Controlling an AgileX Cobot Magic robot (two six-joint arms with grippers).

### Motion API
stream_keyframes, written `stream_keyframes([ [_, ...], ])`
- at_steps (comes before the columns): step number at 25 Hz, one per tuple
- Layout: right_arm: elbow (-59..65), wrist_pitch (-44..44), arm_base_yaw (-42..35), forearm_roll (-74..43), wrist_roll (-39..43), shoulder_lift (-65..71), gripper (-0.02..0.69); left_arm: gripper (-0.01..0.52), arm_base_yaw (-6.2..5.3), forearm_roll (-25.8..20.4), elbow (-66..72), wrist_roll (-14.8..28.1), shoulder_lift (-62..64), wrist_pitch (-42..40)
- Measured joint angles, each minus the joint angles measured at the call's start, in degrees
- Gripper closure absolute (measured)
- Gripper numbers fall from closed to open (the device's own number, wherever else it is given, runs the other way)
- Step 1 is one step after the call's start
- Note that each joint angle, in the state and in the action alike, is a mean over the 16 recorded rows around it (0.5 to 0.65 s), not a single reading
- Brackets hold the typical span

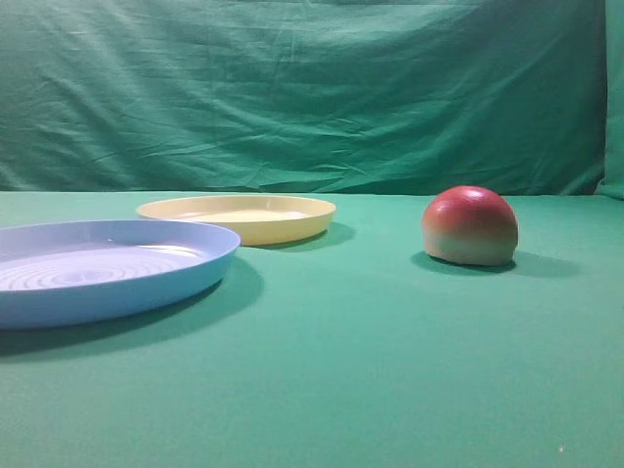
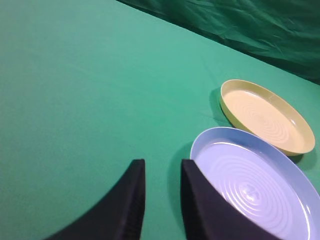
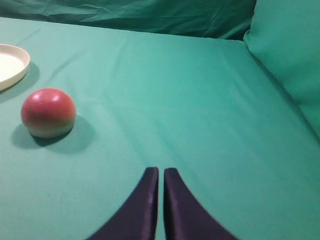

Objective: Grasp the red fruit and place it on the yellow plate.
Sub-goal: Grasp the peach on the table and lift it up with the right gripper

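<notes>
Green cloth point(image 1: 370, 390) spread over table. Red fruit point(image 1: 470, 226) set flat side down on cloth, right of yellow plate point(image 1: 237, 216), well apart. Blue plate point(image 1: 97, 268) placed near yellow plate. Right gripper point(image 3: 160, 171) closed, nothing held, fruit left of it. Left gripper point(image 2: 162, 165) parted slightly, nothing held, beside blue plate.

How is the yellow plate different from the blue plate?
The yellow plate is pale yellow; the blue plate is light blue. In the high view the yellow plate lies farther back, closer to the red fruit, while the blue plate sits nearer the camera at the left edge. Both are round, shallow, ringed inside, and have nothing on them.
</notes>
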Motion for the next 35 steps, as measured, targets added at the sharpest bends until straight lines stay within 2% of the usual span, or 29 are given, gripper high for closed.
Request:
stream_keyframes([
  [22, 0.02, -0.66, 0.0, 0.01, -0.78, 0.0, 0.665, 0.357, 0.0, -0.04, 0.0, 0.0, 0.0, 0.0],
  [35, -3.37, -6.6, 0.7, 7.7, -2.91, 0.44, 0.665, 0.357, 0.0, -0.1, 0.0, 0.0, 0.0, 0.0],
])
